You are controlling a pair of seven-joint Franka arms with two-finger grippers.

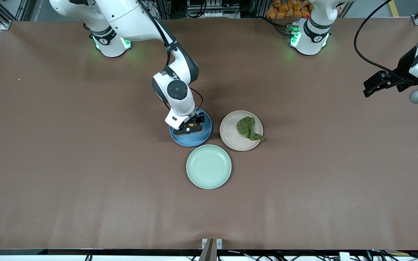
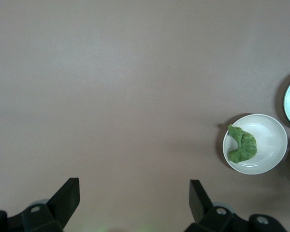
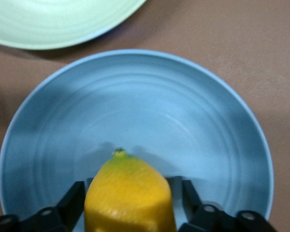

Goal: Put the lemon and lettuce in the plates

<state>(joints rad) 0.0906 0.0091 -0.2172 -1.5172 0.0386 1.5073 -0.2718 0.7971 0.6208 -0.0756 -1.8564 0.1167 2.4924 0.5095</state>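
lemon (image 3: pixel 129 193) released by right claw (image 3: pixel 129 205), blue plate (image 3: pixel 135 111)

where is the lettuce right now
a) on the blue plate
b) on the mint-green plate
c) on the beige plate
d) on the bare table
c: the lettuce lies on the beige plate, its pointed end over the rim, while the right pincer has released the lemon on the blue plate.

You have three plates at frame centre: one (image 1: pixel 180 139) under the right gripper (image 1: pixel 191 127) that has released the lemon (image 1: pixel 191 124), one (image 1: pixel 230 139) beside it holding lettuce (image 1: pixel 248 128), another (image 1: pixel 208 166) lower
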